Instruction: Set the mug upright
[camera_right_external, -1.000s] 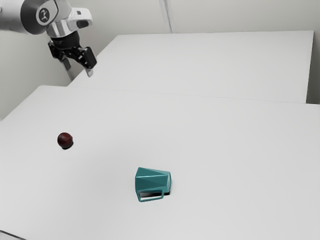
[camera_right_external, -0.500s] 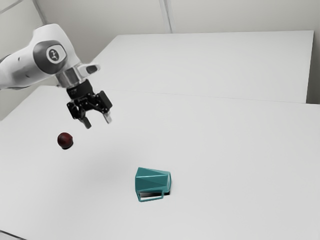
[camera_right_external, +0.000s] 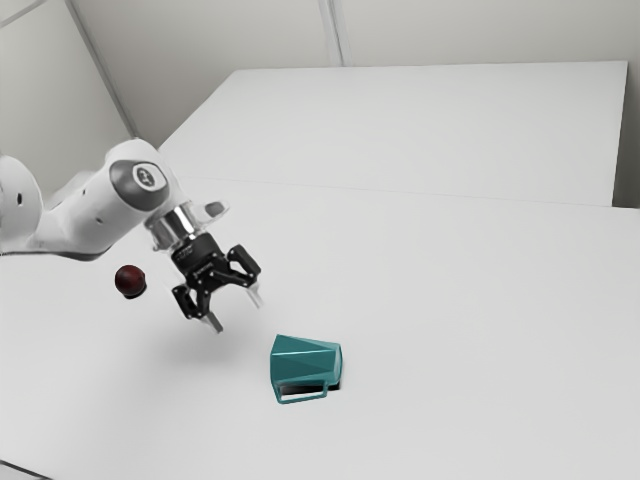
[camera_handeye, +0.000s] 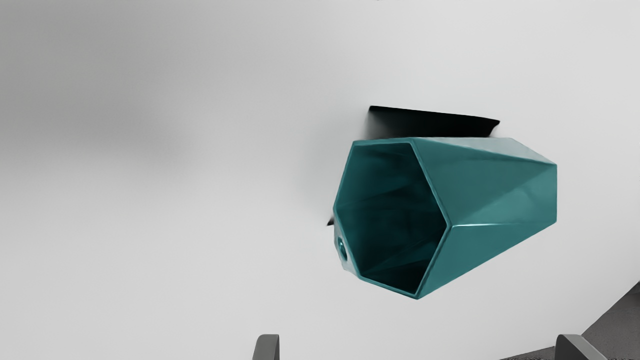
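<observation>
My gripper (camera_right_external: 236, 314) is open above the table, up and to the exterior view's left of the teal mug (camera_right_external: 306, 361). Nothing is between its fingers. The faceted mug lies on its side, with its handle toward the near edge of the exterior view and its narrower base toward that view's right. In the wrist view the mug (camera_handeye: 490, 195) shows its open mouth, and part of the handle peeks out beside the rim. The gripper (camera_handeye: 417, 347) has its two fingertips well apart there, short of the mug.
A dark red ball (camera_right_external: 130, 280) rests on the white table (camera_right_external: 470, 320), behind the gripper toward the exterior view's left, close to the arm. A second white surface (camera_right_external: 420, 125) stretches across the back.
The arm has come down and toward the exterior view's right, bringing my open gripper from the upper left to near the mug. Mug and ball have stayed put.
</observation>
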